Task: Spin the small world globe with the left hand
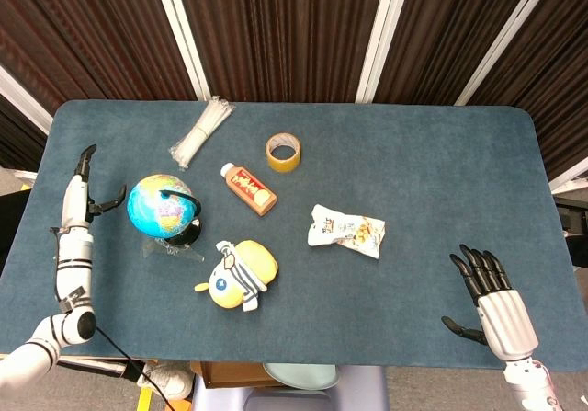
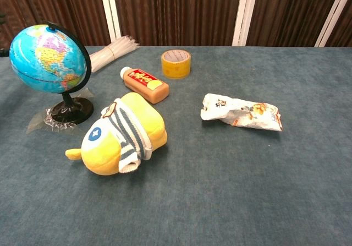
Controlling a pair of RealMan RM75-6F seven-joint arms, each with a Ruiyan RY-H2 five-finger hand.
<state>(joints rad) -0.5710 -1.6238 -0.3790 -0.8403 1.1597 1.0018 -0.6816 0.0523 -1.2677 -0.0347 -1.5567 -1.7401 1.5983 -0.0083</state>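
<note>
The small blue world globe [image 1: 160, 205] stands upright on its black base at the table's left, on a scrap of clear plastic; the chest view shows the globe [image 2: 47, 59] at far left. My left hand [image 1: 80, 196] is just left of the globe, fingers stretched out and apart, a small gap between it and the sphere; it holds nothing. In the chest view only a dark sliver shows at the left edge. My right hand [image 1: 491, 293] hovers open over the table's front right corner, far from the globe.
A yellow plush toy [image 1: 239, 274] lies just right of and in front of the globe. Behind it sit a brown bottle [image 1: 249, 188], a tape roll [image 1: 283, 151] and a bundle of white zip ties [image 1: 203, 131]. A snack packet [image 1: 346, 230] lies mid-table.
</note>
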